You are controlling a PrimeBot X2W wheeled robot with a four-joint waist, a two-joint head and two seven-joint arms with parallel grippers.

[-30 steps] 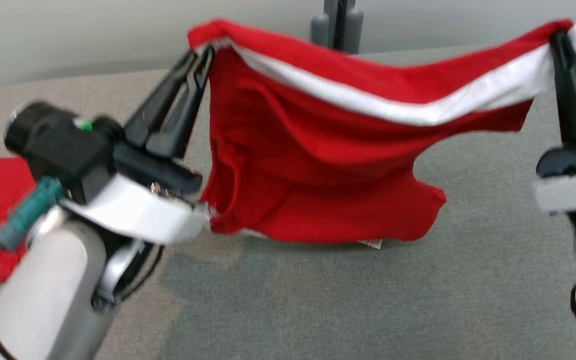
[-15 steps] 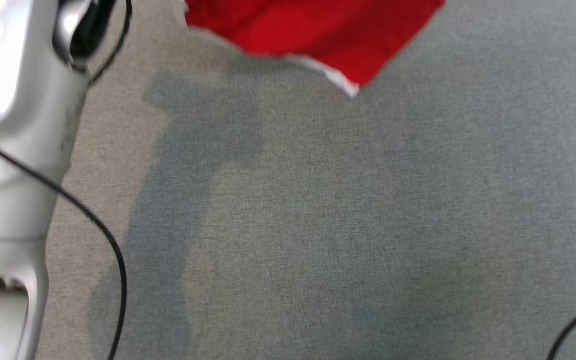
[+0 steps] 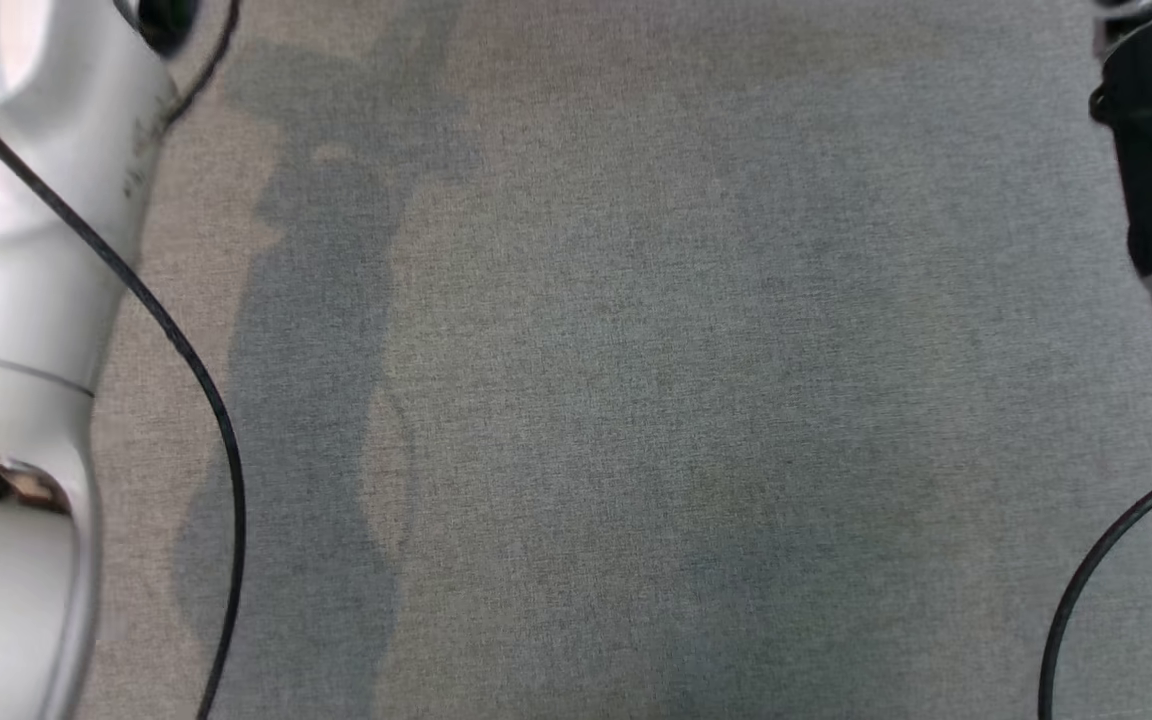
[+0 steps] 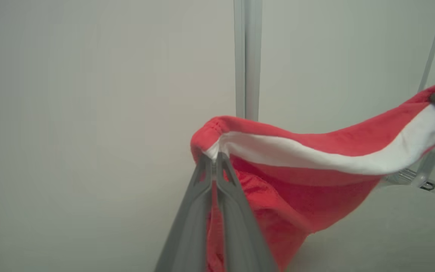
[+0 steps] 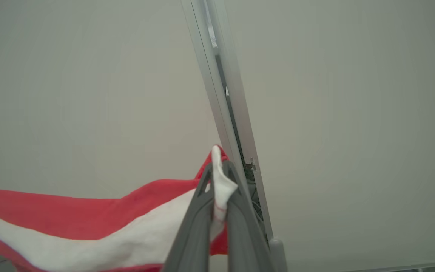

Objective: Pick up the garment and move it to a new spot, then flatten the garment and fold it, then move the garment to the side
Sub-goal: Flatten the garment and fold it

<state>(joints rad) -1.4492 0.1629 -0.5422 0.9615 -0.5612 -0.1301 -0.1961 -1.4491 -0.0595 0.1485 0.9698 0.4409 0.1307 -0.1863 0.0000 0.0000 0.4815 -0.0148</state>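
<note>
Your right gripper (image 5: 217, 168) pinches the upper corner of the red garment (image 5: 70, 206). Its two grey fingers (image 5: 191, 234) are pressed together, with a tuft of the white band (image 5: 100, 241) poking up between the tips. From that corner the cloth sags away to the lower left of your view, red above, white below. Behind it a pale aluminium post (image 5: 223, 94) slants across a plain grey-beige wall (image 5: 353, 113).
</note>
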